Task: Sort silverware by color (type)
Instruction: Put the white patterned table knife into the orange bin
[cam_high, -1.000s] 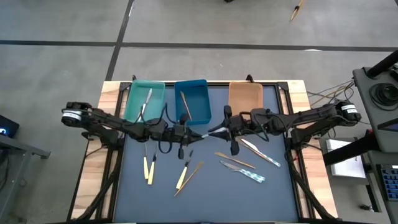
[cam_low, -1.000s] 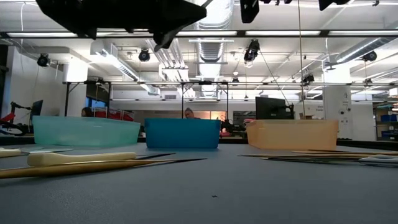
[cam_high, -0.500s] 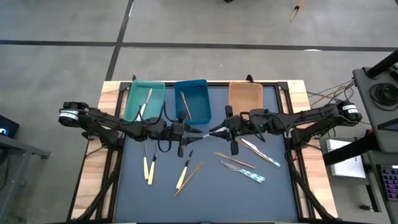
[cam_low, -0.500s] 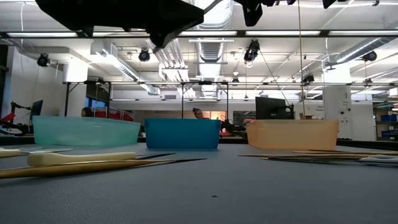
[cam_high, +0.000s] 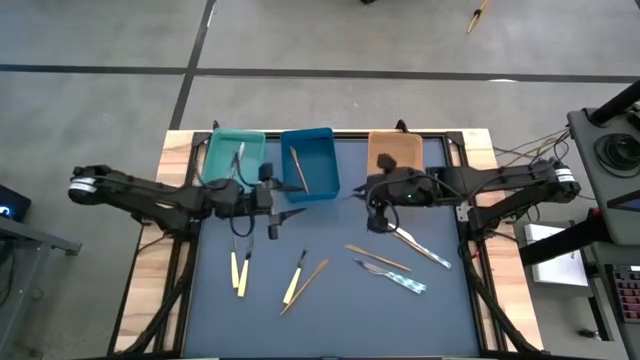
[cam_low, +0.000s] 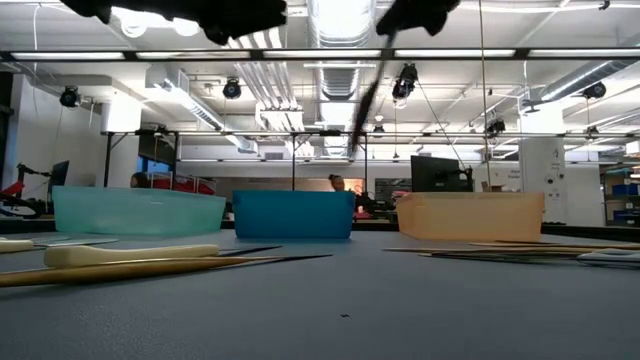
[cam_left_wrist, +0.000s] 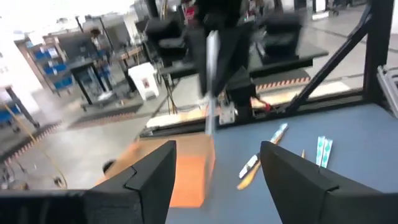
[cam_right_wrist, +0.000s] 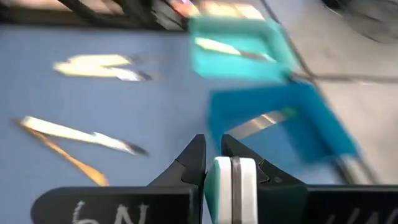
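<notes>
Now the right fingers (cam_right_wrist: 218, 163) clench a blue-handled utensil (cam_right_wrist: 230, 180) (blurred); the left fingers (cam_left_wrist: 292, 171) stand spread, empty.

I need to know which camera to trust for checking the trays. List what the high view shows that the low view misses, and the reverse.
Only the high view: the trays' insides, with a pale piece in the teal tray and a brown piece in the blue tray; also the left gripper open and the right gripper shut.
Only the low view: the room behind, with ceiling lights and a person.
Both: the teal, blue and orange tray in a row, and loose silverware on the table.
</notes>
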